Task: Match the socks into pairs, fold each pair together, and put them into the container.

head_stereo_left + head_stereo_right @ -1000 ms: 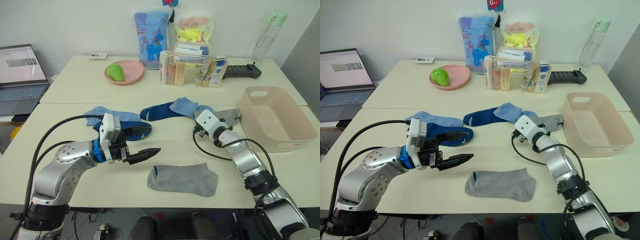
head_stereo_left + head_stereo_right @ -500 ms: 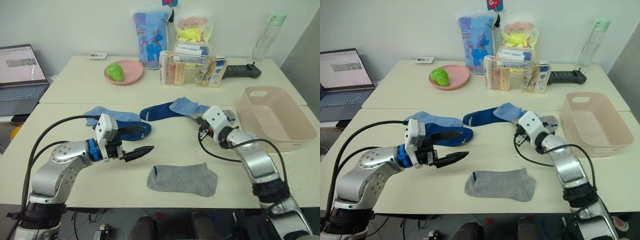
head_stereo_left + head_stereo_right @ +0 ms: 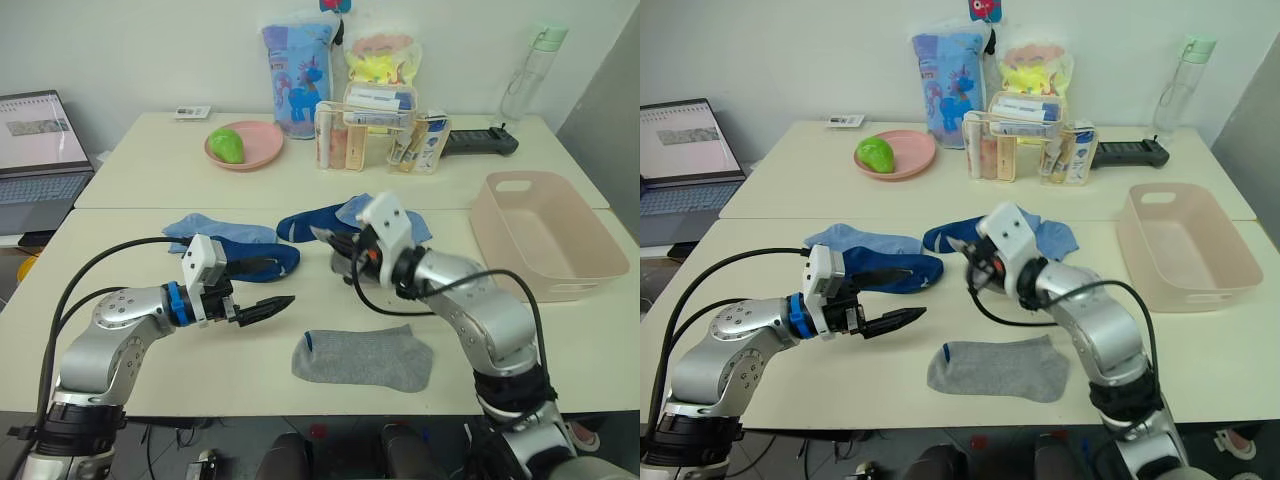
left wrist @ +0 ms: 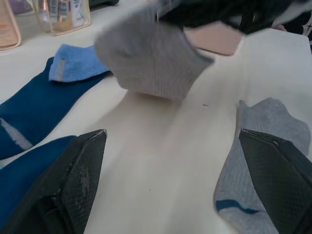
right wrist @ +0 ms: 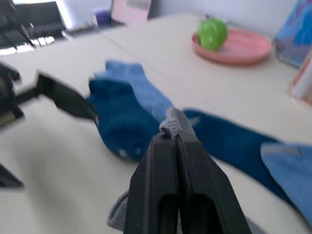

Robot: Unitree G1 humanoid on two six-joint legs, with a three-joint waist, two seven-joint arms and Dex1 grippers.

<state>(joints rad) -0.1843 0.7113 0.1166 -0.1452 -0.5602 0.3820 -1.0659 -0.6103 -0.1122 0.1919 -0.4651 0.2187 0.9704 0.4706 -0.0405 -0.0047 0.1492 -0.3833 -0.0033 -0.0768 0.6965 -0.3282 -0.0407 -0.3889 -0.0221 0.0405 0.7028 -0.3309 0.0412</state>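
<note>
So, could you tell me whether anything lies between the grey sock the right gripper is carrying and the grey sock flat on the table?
Nothing visible does. The right gripper is shut on the carried grey sock, and only bare table separates it from the flat grey sock.

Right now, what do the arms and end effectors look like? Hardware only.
Both arms are silver-grey metal with rounded joint housings and loose black cables looping alongside. Each wrist carries a white boxy camera module. The left wrist has a blue ring behind the left end effector, whose two black fingers taper to points, with a textured grid on their inner faces. The right end effector has matching black fingers.
</note>
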